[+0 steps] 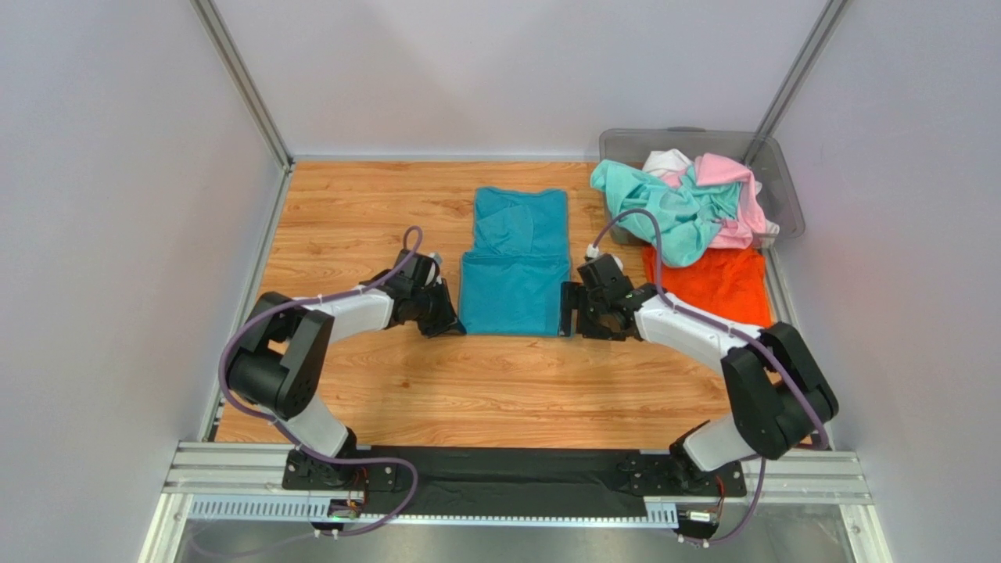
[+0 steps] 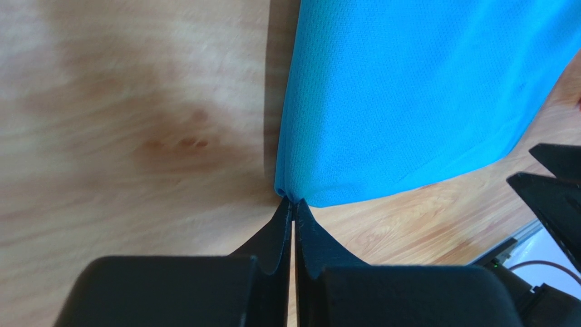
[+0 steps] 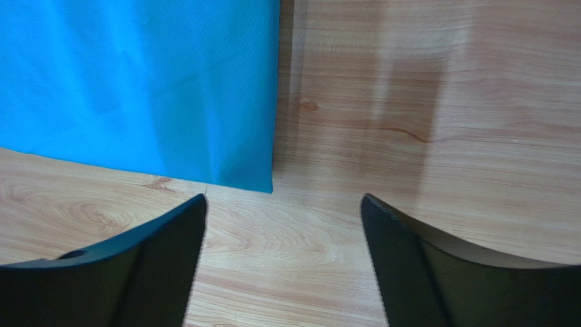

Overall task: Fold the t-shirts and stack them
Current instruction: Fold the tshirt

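A teal-blue t-shirt (image 1: 515, 264) lies partly folded and flat on the wooden table (image 1: 353, 223). My left gripper (image 1: 454, 321) is at its near left corner. In the left wrist view that gripper (image 2: 293, 203) is shut, pinching the corner of the blue cloth (image 2: 409, 95). My right gripper (image 1: 571, 312) sits at the shirt's near right corner. In the right wrist view it (image 3: 284, 199) stands open over bare wood, and the cloth corner (image 3: 136, 88) lies between its fingertips, untouched. Mint-green (image 1: 658, 205), pink (image 1: 734, 194) and white (image 1: 666, 161) shirts are heaped at the back right. An orange one (image 1: 709, 282) lies below them.
A grey translucent bin (image 1: 785, 176) stands in the back right corner under the heap of shirts. White walls and metal posts close in the table on three sides. Bare wood lies left of the blue shirt and along the near edge.
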`<state>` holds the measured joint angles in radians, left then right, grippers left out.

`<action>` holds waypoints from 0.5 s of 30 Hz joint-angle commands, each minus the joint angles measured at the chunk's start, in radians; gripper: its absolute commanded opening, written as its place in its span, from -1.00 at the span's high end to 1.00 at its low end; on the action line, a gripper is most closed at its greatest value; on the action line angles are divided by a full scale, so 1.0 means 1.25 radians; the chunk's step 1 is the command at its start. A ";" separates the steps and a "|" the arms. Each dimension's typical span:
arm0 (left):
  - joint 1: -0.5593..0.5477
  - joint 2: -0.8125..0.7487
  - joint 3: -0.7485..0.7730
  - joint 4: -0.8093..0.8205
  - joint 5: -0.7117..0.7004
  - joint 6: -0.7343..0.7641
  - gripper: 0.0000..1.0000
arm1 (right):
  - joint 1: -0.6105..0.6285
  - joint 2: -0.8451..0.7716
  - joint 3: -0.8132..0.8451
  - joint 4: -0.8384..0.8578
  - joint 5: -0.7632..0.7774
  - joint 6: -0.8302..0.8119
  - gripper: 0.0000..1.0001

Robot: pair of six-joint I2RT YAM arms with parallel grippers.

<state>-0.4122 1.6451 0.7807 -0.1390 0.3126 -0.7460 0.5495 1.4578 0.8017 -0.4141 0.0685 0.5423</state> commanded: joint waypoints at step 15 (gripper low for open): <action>0.000 -0.054 -0.066 -0.058 -0.072 0.024 1.00 | 0.005 0.136 0.048 0.075 -0.186 -0.015 0.69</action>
<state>-0.4122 1.5894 0.7250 -0.1368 0.2939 -0.7464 0.5472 1.6264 0.8612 -0.3332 -0.1059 0.5163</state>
